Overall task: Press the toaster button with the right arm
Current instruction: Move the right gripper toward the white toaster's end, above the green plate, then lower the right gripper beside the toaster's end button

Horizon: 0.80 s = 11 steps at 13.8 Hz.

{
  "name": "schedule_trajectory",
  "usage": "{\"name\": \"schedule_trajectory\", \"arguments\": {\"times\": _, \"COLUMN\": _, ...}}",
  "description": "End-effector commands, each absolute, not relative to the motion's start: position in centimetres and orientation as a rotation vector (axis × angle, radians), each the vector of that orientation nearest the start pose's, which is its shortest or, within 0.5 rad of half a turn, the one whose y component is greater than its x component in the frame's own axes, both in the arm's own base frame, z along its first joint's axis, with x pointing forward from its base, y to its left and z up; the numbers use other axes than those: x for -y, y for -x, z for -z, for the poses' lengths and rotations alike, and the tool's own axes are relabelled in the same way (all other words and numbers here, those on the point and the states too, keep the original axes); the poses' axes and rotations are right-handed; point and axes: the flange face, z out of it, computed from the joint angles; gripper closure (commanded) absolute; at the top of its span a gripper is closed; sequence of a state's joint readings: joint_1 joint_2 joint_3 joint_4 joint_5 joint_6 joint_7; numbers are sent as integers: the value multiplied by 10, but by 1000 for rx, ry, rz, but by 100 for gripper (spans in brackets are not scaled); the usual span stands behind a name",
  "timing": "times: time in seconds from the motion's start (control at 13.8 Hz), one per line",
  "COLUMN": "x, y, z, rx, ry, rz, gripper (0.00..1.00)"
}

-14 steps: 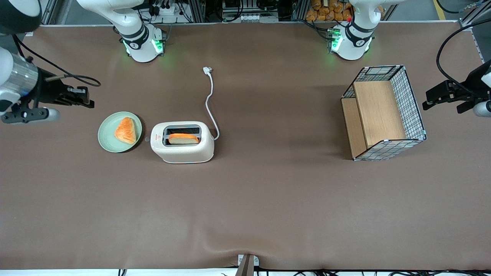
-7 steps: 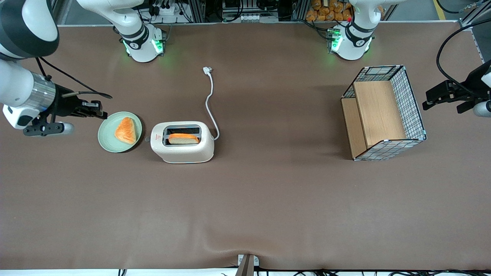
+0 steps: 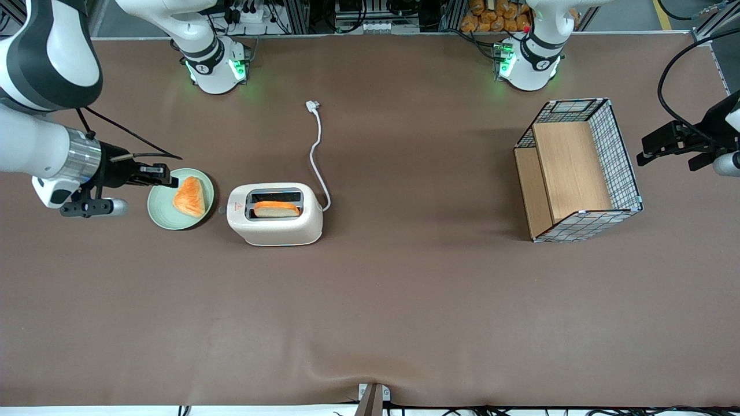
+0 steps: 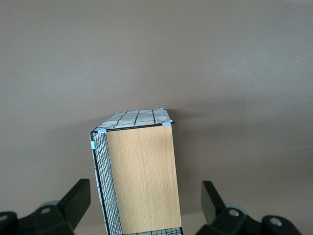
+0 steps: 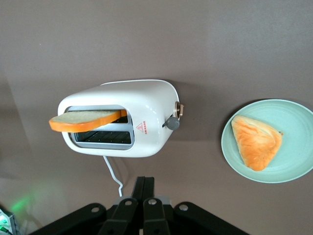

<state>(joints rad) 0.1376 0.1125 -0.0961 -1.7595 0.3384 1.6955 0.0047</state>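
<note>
The cream-white toaster [image 3: 274, 215] stands near the table's middle with a slice of bread [image 3: 276, 208] in the slot nearer the front camera. It also shows in the right wrist view [image 5: 122, 117]. Its small round grey button [image 5: 172, 123] sticks out of the narrow end facing the green plate; in the front view it is a small knob [image 3: 221, 210]. My right arm [image 3: 40, 156] reaches in from the working arm's end. Its gripper [image 3: 167, 182] is shut and empty, above the plate's edge, short of the button. The shut fingers [image 5: 145, 188] show in the wrist view.
A green plate [image 3: 165, 216] with a triangular pastry [image 3: 189, 196] lies beside the toaster's button end. The white cord and plug [image 3: 313, 105] trail away from the front camera. A wire basket with wooden panels [image 3: 578, 170] stands toward the parked arm's end.
My right arm has moved steadily toward the toaster, the gripper now reaching over the plate's edge. The toaster, bread and plate have not moved.
</note>
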Motion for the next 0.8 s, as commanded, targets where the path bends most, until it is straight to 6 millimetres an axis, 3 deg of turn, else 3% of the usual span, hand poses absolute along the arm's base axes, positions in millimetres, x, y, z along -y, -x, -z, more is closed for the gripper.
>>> {"name": "schedule_trajectory", "arguments": {"times": 0.0, "x": -60, "y": -573, "z": -469, "rx": -43, "ry": 2759, "rz": -238, "gripper": 100}}
{"name": "schedule_trajectory", "arguments": {"times": 0.73, "x": -40, "y": -571, "z": -389, "rx": -94, "ry": 2590, "rz": -211, "gripper": 100}}
